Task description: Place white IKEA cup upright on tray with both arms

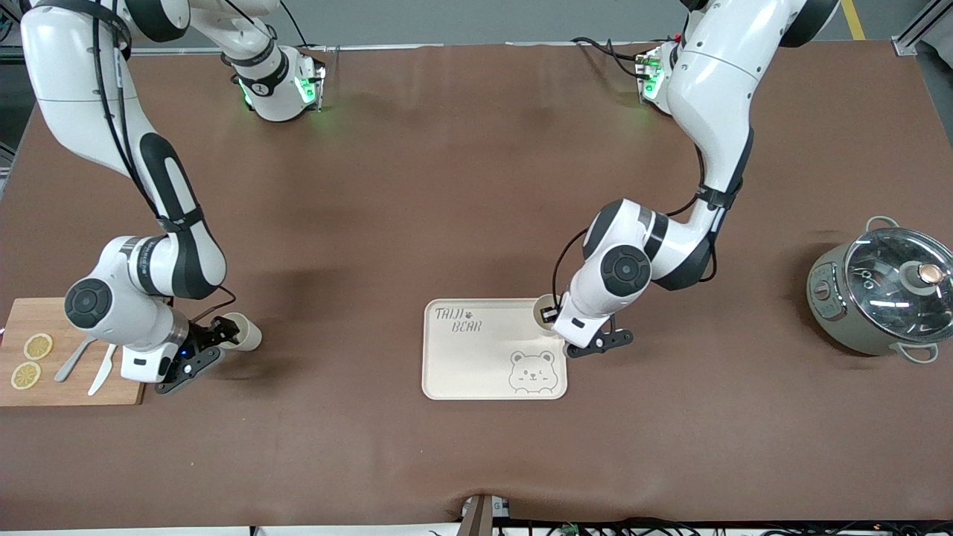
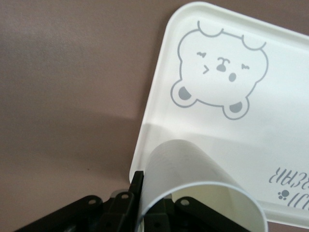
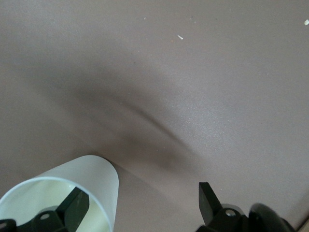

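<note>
The cream tray [image 1: 476, 365] with the bear drawing lies on the brown table. My left gripper [image 1: 552, 316] is over the tray's corner toward the left arm's end. It is shut on the wall of a white cup [image 1: 546, 306], mouth up. In the left wrist view one finger [image 2: 139, 180] presses the cup [image 2: 183, 164] from outside, over the tray's [image 2: 289, 125] edge. A second white cup [image 1: 246, 333] stands upright beside the cutting board. My right gripper [image 1: 214, 336] is open with one finger [image 3: 77, 200] inside this cup's mouth [image 3: 63, 188].
A wooden cutting board [image 1: 71, 387] with two lemon slices [image 1: 37, 346], a fork and a knife lies at the right arm's end. A grey cooker with a glass lid [image 1: 882, 294] stands at the left arm's end.
</note>
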You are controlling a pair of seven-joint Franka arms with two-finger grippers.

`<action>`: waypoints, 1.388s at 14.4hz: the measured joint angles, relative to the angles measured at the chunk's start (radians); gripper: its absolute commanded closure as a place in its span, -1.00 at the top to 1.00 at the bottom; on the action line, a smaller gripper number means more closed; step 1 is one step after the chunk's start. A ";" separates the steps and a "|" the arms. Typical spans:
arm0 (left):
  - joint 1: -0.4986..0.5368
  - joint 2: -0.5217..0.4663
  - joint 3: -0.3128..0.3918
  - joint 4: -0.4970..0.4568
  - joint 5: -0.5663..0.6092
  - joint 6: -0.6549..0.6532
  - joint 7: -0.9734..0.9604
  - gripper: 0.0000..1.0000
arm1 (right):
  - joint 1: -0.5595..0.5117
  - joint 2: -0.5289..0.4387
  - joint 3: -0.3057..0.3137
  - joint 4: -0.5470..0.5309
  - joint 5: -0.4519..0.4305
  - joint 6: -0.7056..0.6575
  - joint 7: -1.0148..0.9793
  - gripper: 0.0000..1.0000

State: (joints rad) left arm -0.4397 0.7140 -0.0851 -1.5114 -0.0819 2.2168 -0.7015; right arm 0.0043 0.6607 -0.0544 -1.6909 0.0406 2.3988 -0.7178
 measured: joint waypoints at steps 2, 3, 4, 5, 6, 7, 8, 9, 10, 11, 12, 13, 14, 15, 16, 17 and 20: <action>-0.008 0.006 0.000 0.006 0.000 0.000 -0.012 -1.00 | 0.000 0.000 0.000 0.000 0.000 0.000 0.000 1.00; -0.012 0.013 0.000 0.012 0.000 0.000 -0.015 -1.00 | 0.000 0.000 0.000 0.000 0.000 0.000 0.000 1.00; -0.016 0.021 0.000 0.020 0.000 0.000 -0.019 -1.00 | 0.000 0.000 0.000 0.000 0.000 0.000 0.000 1.00; -0.019 0.029 0.000 0.026 0.000 0.000 -0.024 -1.00 | 0.000 0.000 0.000 0.000 0.000 0.001 0.000 0.91; -0.020 0.035 0.000 0.031 0.000 0.000 -0.026 -1.00 | 0.001 0.000 0.001 0.000 0.000 0.001 0.000 0.74; -0.020 0.040 0.000 0.035 0.000 0.000 -0.026 -1.00 | 0.001 0.000 0.001 0.000 0.000 0.001 0.000 0.60; -0.020 0.044 0.000 0.038 0.000 0.000 -0.026 -1.00 | 0.001 0.000 0.002 0.000 0.000 0.001 0.000 0.50; -0.020 0.048 0.000 0.040 0.000 0.000 -0.026 -1.00 | 0.002 0.000 0.002 0.000 0.000 0.001 0.000 0.40; -0.020 0.051 0.000 0.040 0.000 0.000 -0.026 -1.00 | 0.002 0.000 0.002 0.000 0.000 0.001 0.000 0.29; -0.021 0.053 0.000 0.040 0.000 0.000 -0.026 -1.00 | 0.002 0.000 0.002 0.000 0.000 0.001 0.000 0.20; -0.021 0.056 0.000 0.040 0.000 0.000 -0.026 -1.00 | 0.002 0.000 0.002 0.000 0.000 0.001 0.000 0.09; -0.023 0.058 0.000 0.040 0.000 0.000 -0.026 -1.00 | 0.002 0.000 0.002 0.000 0.000 0.001 0.000 0.01; -0.024 0.061 0.000 0.040 0.000 0.000 -0.026 -1.00 | 0.003 0.000 0.002 0.000 0.000 0.001 0.000 -0.11; -0.025 0.064 0.000 0.040 0.000 0.000 -0.026 -1.00 | 0.003 0.000 0.002 0.000 0.000 0.001 0.000 -0.25; -0.026 0.067 0.000 0.041 0.000 0.000 -0.026 -1.00 | 0.003 0.000 0.002 0.000 0.000 0.001 0.000 -0.37; -0.026 0.069 0.000 0.041 0.000 0.000 -0.026 -1.00 | 0.003 0.000 0.002 0.000 0.000 0.001 -0.001 -0.47; -0.026 0.074 0.000 0.043 0.000 0.005 -0.026 -1.00 | 0.004 0.000 0.003 0.000 0.000 0.001 -0.001 -0.60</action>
State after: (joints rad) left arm -0.4662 0.7881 -0.0852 -1.4686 -0.0821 2.2219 -0.7273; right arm 0.0086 0.6610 -0.0518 -1.6909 0.0407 2.3996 -0.7184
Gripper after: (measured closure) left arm 0.956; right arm 0.744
